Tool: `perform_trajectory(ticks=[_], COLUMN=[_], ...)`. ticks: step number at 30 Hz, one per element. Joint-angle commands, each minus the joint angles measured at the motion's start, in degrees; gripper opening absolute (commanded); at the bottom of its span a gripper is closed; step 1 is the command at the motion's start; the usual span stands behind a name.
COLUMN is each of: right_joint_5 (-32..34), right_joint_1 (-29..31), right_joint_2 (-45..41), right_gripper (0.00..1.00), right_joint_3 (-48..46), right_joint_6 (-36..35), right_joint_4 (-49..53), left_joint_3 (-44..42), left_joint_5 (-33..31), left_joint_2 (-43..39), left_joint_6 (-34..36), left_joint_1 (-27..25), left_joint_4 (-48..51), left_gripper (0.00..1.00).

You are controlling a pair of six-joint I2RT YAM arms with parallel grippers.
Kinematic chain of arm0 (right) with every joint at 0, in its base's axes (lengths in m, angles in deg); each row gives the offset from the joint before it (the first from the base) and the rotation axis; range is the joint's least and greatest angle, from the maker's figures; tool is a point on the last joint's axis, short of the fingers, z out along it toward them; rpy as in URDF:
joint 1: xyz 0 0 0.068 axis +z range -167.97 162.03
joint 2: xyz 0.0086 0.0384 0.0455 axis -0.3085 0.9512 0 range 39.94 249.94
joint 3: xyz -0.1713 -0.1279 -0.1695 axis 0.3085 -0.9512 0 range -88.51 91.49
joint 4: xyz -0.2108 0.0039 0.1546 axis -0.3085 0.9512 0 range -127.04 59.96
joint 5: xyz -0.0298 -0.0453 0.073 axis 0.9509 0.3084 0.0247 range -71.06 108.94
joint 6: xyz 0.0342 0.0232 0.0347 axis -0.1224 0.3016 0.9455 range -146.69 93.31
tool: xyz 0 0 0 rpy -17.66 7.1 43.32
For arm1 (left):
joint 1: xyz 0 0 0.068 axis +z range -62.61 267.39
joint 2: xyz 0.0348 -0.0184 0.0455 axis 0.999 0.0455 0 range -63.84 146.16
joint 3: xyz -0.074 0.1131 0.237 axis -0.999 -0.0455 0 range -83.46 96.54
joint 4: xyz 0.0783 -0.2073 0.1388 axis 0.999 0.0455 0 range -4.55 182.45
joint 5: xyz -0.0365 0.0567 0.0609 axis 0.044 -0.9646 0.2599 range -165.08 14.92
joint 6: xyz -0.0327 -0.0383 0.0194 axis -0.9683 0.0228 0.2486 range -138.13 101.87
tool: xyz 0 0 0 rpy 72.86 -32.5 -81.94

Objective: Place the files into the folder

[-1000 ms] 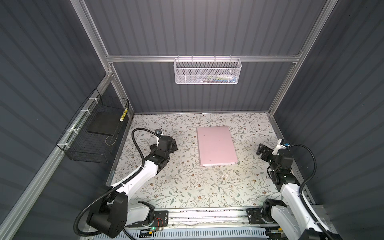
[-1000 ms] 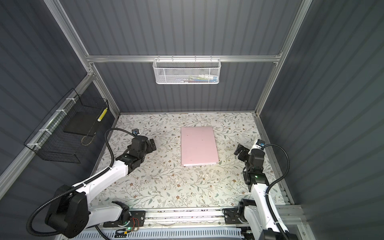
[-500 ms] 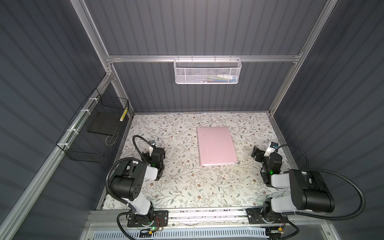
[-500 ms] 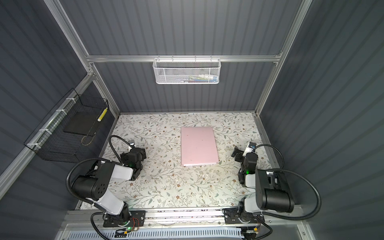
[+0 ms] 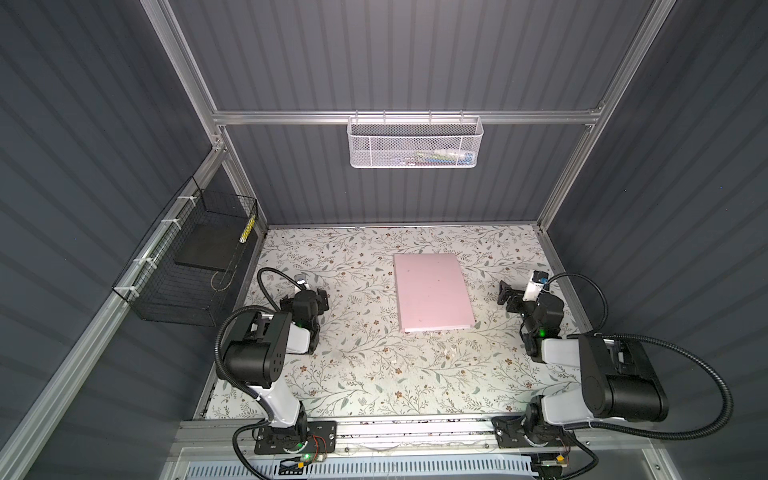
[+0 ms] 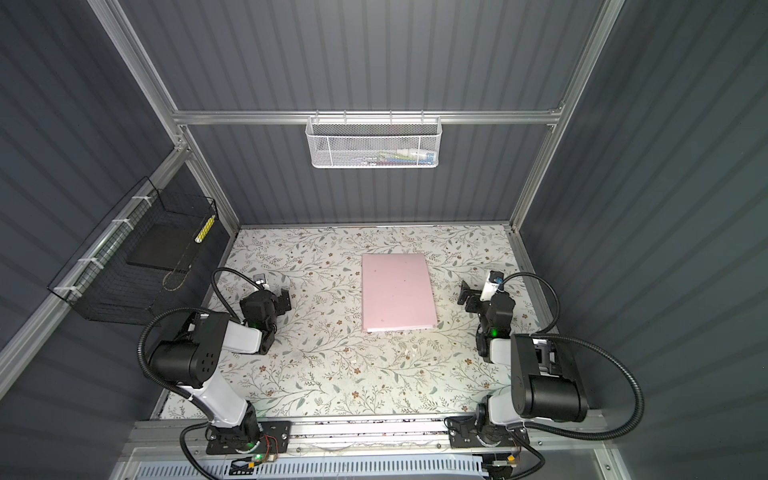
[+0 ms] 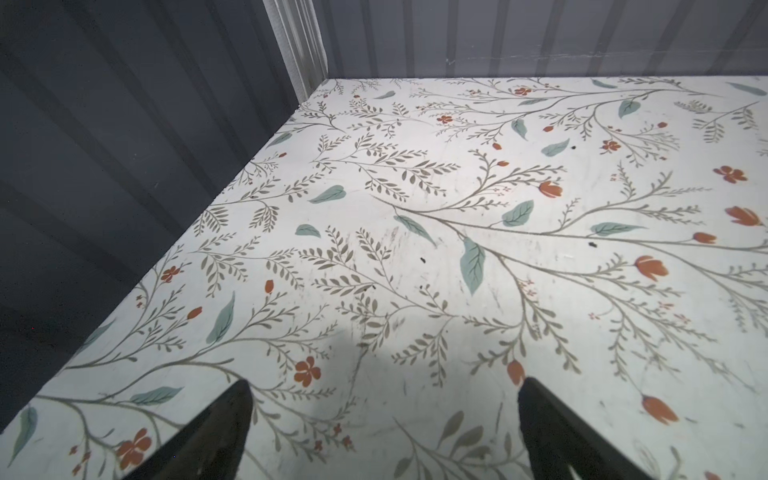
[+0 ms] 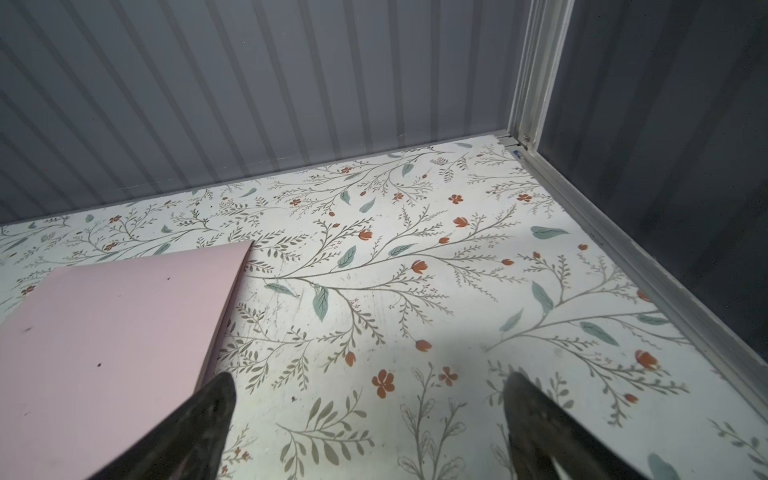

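The pale pink folder (image 5: 432,291) (image 6: 397,291) lies shut and flat in the middle of the flowered table, and a thin white edge shows along its near side. No loose files are in view. My left gripper (image 5: 321,297) (image 6: 285,300) hovers low to the left of the folder, well apart from it. It is open, with only bare table between its fingers in the left wrist view (image 7: 384,382). My right gripper (image 5: 508,296) (image 6: 465,296) sits just right of the folder. It is open and empty too (image 8: 369,375), and its wrist view shows the folder (image 8: 104,340) beside one finger.
A black wire basket (image 5: 195,266) holding a flat black slab (image 5: 205,247) hangs on the left wall. A white mesh basket (image 5: 415,143) hangs on the back rail. Dark ribbed walls and aluminium posts close in the table (image 5: 374,365) on three sides.
Both arms have folded up from a stretched-out pose, so their elbows now stand high near the bases. The grippers stayed open and came lower, shifting slightly left. The folder has not moved.
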Motion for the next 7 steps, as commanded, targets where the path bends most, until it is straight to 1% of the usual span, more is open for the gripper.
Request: perform_trajectory(ticks=[1,4,7], right_joint_5=[-0.21,0.03,0.26], right_joint_1=[0.47,0.55,0.81], right_joint_2=[0.53,0.79,-0.27], right_gripper=[0.99,0.99,0.99], right_joint_3=[2.22,3.07,1.32], right_joint_6=[-1.84,-1.69,-2.09], right_joint_4=[2.56,3.62,1.46], left_joint_3=[0.12,-0.01,-0.01], left_joint_5=[0.58,0.73,0.78], left_joint_2=[0.11,0.03,0.00], left_joint_6=[-0.04,-0.15,-0.15], left_joint_1=[-0.08,-0.17,-0.16], left_joint_4=[-2.04,-2.14,-2.14], left_gripper=[1.00,1.00,1.00])
